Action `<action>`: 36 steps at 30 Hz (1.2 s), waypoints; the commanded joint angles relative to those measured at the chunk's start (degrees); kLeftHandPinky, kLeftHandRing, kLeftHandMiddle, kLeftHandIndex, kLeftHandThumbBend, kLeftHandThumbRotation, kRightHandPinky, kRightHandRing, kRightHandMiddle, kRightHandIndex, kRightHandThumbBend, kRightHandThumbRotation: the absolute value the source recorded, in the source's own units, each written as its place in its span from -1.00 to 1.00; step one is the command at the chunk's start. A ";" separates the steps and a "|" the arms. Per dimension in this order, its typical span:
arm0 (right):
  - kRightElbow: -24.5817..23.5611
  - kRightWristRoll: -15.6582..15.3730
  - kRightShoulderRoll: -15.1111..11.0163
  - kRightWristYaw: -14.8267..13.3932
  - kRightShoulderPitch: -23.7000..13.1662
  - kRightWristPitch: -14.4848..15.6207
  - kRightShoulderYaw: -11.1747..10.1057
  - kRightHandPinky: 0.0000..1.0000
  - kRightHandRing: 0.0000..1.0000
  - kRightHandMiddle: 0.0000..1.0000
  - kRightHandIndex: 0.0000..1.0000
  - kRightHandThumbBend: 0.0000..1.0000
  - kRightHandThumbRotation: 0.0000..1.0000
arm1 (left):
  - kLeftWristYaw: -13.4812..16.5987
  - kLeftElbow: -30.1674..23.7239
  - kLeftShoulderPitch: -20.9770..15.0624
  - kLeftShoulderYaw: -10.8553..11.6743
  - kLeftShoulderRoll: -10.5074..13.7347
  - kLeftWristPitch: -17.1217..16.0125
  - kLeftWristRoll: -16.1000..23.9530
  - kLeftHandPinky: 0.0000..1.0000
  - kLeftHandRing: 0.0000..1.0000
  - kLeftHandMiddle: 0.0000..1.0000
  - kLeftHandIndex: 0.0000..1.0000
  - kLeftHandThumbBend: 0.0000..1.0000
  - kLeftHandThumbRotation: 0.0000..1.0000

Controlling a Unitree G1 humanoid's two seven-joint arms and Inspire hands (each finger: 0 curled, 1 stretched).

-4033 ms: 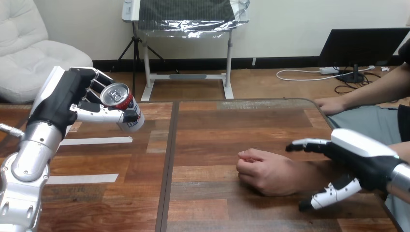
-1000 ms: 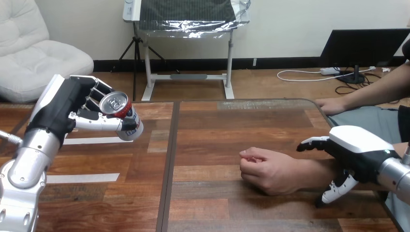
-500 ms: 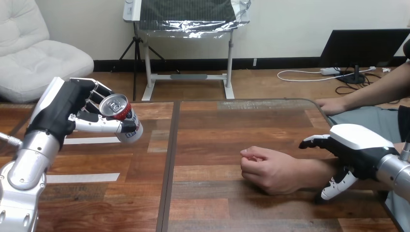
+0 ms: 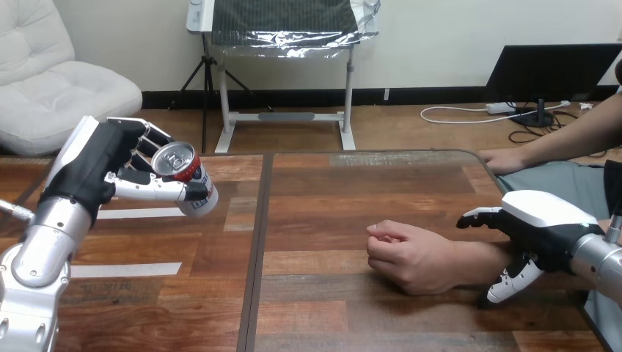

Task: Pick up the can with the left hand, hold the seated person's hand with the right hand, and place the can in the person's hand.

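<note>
My left hand [image 4: 99,165] is raised over the table's left side. Its fingers and thumb are curled round a can [image 4: 188,178] with a silver top and a red and white body, tilted with its top towards me. The person's hand [image 4: 409,257] lies as a loose fist on the table right of centre, its forearm running off to the right. My right hand [image 4: 546,224] arches over that forearm just behind the wrist, with its fingers [image 4: 477,217] on the far side and its thumb [image 4: 510,282] on the near side. Wood shows between the fingers and the wrist.
The person's other hand [image 4: 502,159] rests flat at the table's far right edge. Two white tape strips [image 4: 139,213] lie on the table at the left, below the can. A dark seam [image 4: 257,249] runs down the wooden table between the can and the fist.
Since four seconds ago my right hand has drawn back to the right along the forearm and its thumb has come in closer. The can has barely moved.
</note>
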 commanded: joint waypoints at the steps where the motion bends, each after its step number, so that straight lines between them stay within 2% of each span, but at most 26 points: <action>1: 3.53 0.06 0.49 1.01 -2.23 3.42 0.33 0.38 0.72 0.75 0.73 0.75 -0.48 | -0.05 -3.77 -2.54 1.78 1.06 0.07 -0.48 -0.42 -0.30 -0.23 -0.16 0.57 -1.00; 12: 3.61 0.02 0.92 4.40 -3.15 5.14 1.17 0.38 0.75 0.77 0.75 0.76 -0.49 | -0.28 -3.47 -2.74 2.22 1.13 -0.29 -1.06 -0.39 -0.28 -0.21 -0.16 0.55 -1.00; 16: 4.50 -0.87 1.07 5.39 -3.87 5.86 2.28 0.38 0.76 0.77 0.75 0.77 -0.53 | -0.48 -3.30 -2.80 2.60 0.99 -0.51 -1.72 -0.39 -0.28 -0.21 -0.16 0.54 -1.00; 23: 7.44 -1.96 1.58 5.88 -5.27 6.44 4.22 0.39 0.74 0.77 0.74 0.78 -0.59 | -0.45 -3.74 -2.63 2.60 1.21 -0.98 -1.28 -0.39 -0.29 -0.22 -0.17 0.54 -1.00; 28: 8.61 -1.64 2.03 6.47 -5.76 7.13 4.77 0.33 0.68 0.75 0.72 0.79 -0.65 | -0.47 -3.75 -2.60 2.72 1.24 -1.03 -1.13 -0.40 -0.30 -0.23 -0.17 0.54 -1.00; 36: 10.53 -2.42 2.68 5.87 -6.44 8.13 6.23 0.24 0.58 0.70 0.69 0.81 -0.71 | -0.78 -3.32 -2.56 3.14 1.14 -2.15 -1.62 -0.41 -0.31 -0.24 -0.17 0.54 -1.00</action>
